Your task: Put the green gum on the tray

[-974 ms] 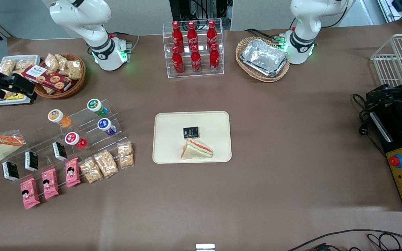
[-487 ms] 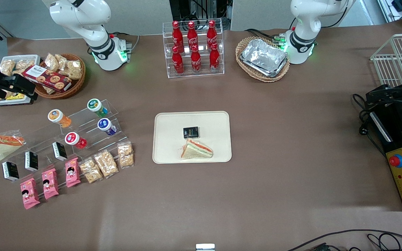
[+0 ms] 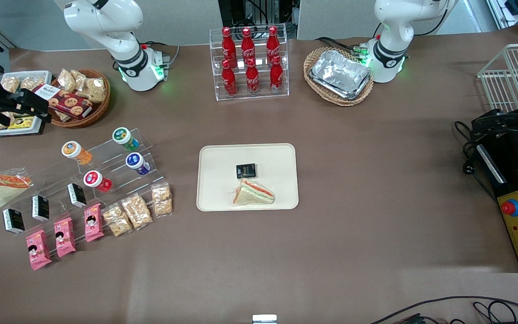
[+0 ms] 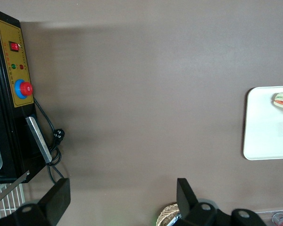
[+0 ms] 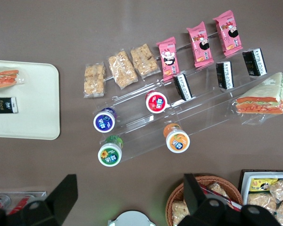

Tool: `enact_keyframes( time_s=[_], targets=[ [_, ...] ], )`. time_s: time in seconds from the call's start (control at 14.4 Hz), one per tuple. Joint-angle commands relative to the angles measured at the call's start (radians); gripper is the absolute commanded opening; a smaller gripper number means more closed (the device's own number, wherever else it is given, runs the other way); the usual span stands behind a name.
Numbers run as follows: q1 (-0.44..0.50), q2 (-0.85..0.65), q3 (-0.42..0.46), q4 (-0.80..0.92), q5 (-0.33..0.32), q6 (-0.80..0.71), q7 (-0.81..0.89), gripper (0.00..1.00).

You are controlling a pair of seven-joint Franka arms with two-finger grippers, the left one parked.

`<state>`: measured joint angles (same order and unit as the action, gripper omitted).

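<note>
My gripper (image 3: 38,110): open, empty, shifted slightly farther from camera; green gum (image 3: 125,138) untouched, tray (image 3: 214,155) waiting.

Green gum (image 3: 125,138) sits on the clear stand's top step, white lid up, well apart from the cream tray (image 3: 214,180); gripper (image 3: 34,107) hangs above the snack baskets.

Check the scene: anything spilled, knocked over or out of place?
Nothing stands out. The green gum sits on the clear stepped rack with the other bottles. The tray holds a sandwich and a black packet. The gripper, open, hangs high near the snack basket.
</note>
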<state>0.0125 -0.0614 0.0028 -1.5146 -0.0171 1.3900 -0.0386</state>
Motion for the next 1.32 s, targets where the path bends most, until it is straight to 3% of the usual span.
enact_keyframes(
  time_s=[0.0,0.14,0.35,0.9,1.25],
  targets=[
    [0.003,-0.009,-0.001,-0.013,0.019,-0.057,-0.023,1.0],
    [0.004,-0.069,0.002,-0.132,0.025,-0.019,0.011,1.0],
    [0.004,-0.191,0.002,-0.382,0.091,0.117,0.035,1.0],
    [0.104,-0.307,0.006,-0.81,0.095,0.492,0.118,1.0],
    [0.113,-0.305,0.008,-0.941,0.088,0.659,0.121,1.0]
  ],
)
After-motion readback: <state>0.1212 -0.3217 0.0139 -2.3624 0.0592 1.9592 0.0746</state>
